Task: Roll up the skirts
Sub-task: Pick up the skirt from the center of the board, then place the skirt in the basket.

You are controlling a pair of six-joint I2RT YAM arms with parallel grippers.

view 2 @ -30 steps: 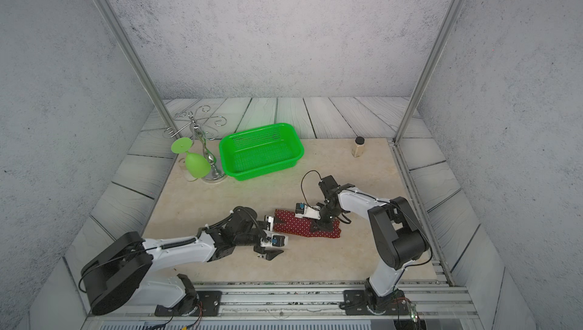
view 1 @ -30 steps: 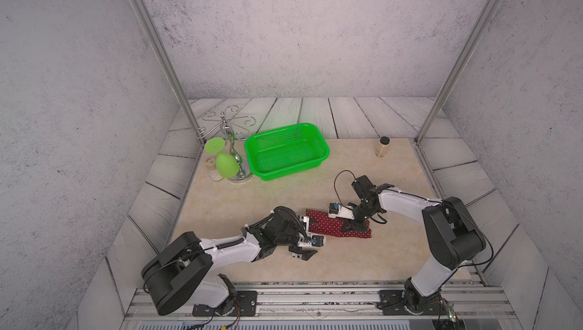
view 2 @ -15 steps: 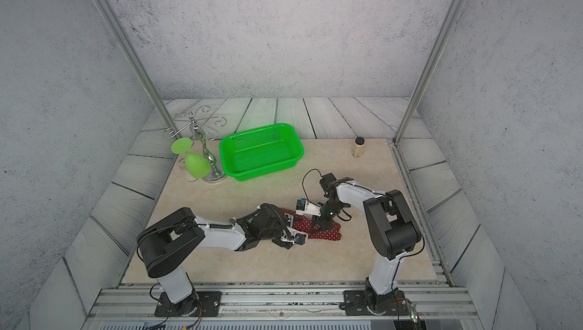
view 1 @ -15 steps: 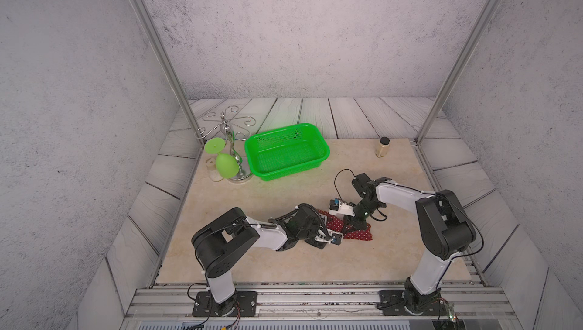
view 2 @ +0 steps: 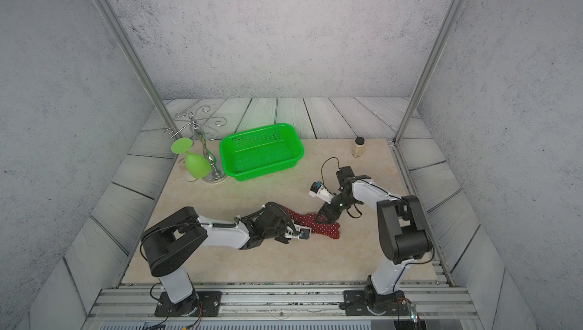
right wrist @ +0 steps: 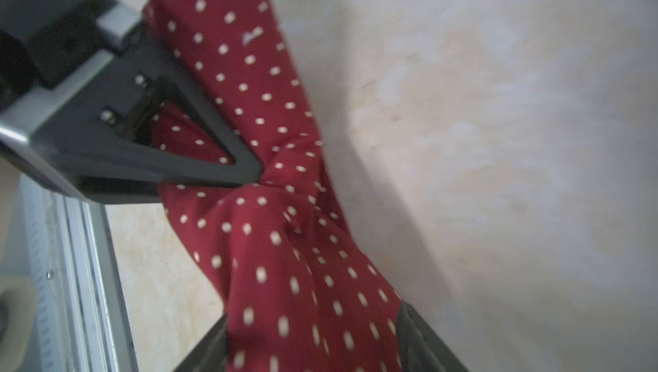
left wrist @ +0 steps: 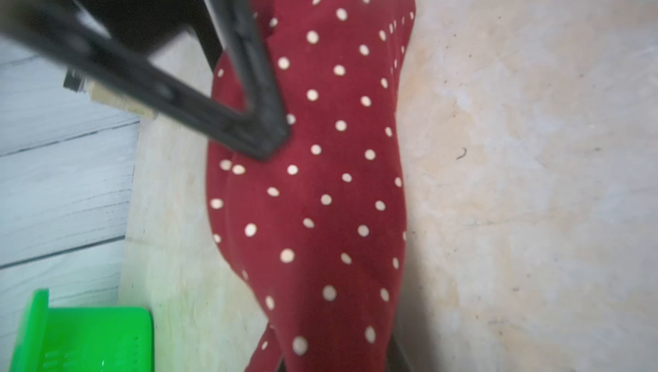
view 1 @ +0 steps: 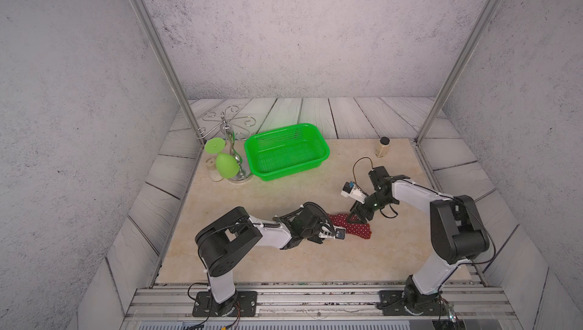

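Red dotted skirt [view 1: 353, 229], bunched lengthwise; left gripper [right wrist: 258, 176] clamped near the middle, right gripper [right wrist: 313, 313] astride it, jaws apart.

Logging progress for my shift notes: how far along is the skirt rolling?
Done: the skirt already lies as a narrow, bunched roll on the table. In hand: left gripper pinches it near the middle; right gripper straddles it farther along, jaws wide. Still to do: probably putting the lumpy roll in the green basket.

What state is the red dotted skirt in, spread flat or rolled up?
Rolled up: the skirt lies on the table as a narrow, thick bundle, nothing spread flat.
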